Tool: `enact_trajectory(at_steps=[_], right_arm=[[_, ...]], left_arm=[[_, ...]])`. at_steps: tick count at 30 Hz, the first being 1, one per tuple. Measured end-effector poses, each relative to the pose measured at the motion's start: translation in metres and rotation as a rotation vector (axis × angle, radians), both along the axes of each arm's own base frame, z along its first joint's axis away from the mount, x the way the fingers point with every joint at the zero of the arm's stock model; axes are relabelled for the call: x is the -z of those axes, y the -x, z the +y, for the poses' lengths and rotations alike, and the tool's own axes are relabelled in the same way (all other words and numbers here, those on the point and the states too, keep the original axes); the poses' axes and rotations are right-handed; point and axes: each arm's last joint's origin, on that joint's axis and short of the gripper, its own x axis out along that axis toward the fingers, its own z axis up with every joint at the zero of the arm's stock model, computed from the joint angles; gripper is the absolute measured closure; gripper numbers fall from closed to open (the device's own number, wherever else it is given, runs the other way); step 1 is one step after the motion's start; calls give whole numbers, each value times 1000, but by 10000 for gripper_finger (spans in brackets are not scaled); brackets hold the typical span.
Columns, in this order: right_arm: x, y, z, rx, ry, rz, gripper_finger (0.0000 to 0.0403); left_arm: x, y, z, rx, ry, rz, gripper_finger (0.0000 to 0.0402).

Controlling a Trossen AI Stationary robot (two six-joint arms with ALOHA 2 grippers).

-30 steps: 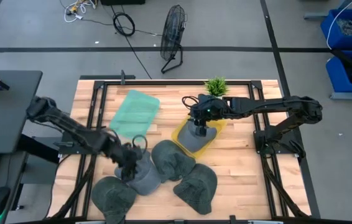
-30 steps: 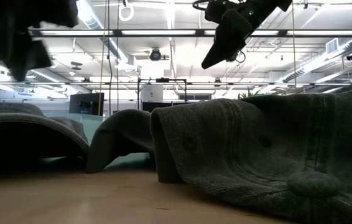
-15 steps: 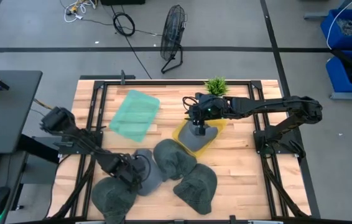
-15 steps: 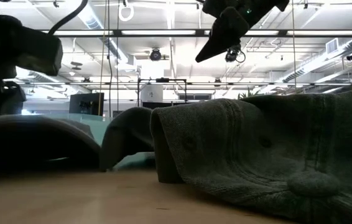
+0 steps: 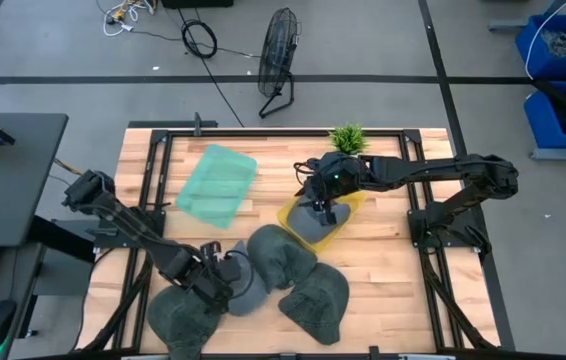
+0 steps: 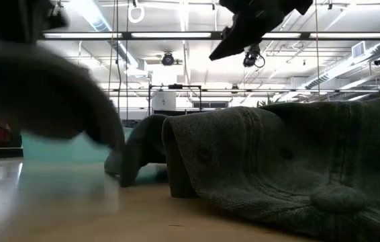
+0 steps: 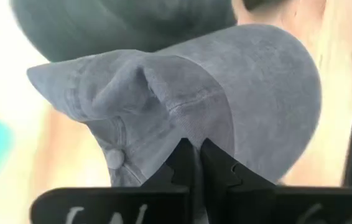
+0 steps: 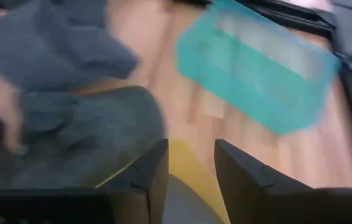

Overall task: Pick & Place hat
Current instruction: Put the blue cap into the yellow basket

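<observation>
A grey-blue hat (image 5: pixel 241 290) (image 7: pixel 244 87) lies among three dark green hats (image 5: pixel 281 255) (image 5: pixel 318 300) (image 5: pixel 181 318) near the table's front edge, and my left gripper (image 5: pixel 215 280) (image 7: pixel 196 155) is shut on it. In the low view the grey-blue hat (image 6: pixel 42 87) shows blurred and raised. My right gripper (image 5: pixel 320 208) (image 8: pixel 191 165) hangs open above a yellow tray (image 5: pixel 351 203). A grey hat (image 5: pixel 308 230) rests in that tray, and the gripper touches nothing. My left gripper pinches a fold of the hat's crown cloth (image 7: pixel 191 134) between its two shut fingers, a little way from the top button (image 7: pixel 115 158). The fingers (image 7: pixel 216 165) come slanting down from the table's left side. How much of the hat still touches the table does not show.
A teal tray (image 5: pixel 218 185) lies at the far left of the table, and a small green plant (image 5: pixel 348 137) stands at the far edge behind the yellow tray. One green hat (image 6: pixel 297 161) fills the right of the low view. Black frame rails (image 5: pixel 153 180) run along the table's sides.
My left gripper has moved toward the near edge onto the grey-blue hat and taken hold of it. In the low view that hat now stands higher than before and is blurred. My right gripper has risen a little above the yellow tray.
</observation>
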Motion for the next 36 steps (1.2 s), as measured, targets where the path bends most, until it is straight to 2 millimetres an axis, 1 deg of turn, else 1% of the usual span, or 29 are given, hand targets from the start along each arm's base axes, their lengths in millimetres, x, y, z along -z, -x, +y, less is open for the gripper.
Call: enact_trajectory(at_steps=[3,5,8,11,16,18,22,27,29,33,36], right_arm=[[-4,-3,13,-155,-50,-62,262],[-9,-6,23,-237,-72,-121,259],[-15,-9,38,-316,-31,-205,257],[-15,-15,52,-392,41,-273,256],[2,-30,69,-467,78,-288,256],[13,-39,74,-461,91,-290,256],[35,-57,75,-389,204,-295,256],[53,-67,71,-257,315,-249,256],[57,-69,68,-210,295,-221,256],[64,-68,63,-124,193,-147,256],[66,-67,63,-77,175,-124,256]], left_arm=[[-24,-2,4,92,-139,-25,389],[-33,-7,8,164,-225,-57,387],[-37,-14,18,282,-335,-63,386],[-36,-23,32,353,-403,-43,386],[-38,-40,56,418,-478,-51,386],[-40,-47,63,450,-504,-71,386],[-42,-57,77,512,-530,-94,386],[-41,-61,90,560,-541,-73,386],[-40,-62,94,546,-536,-67,386],[-40,-64,100,527,-534,-59,386],[-39,-66,103,533,-518,-59,385]])
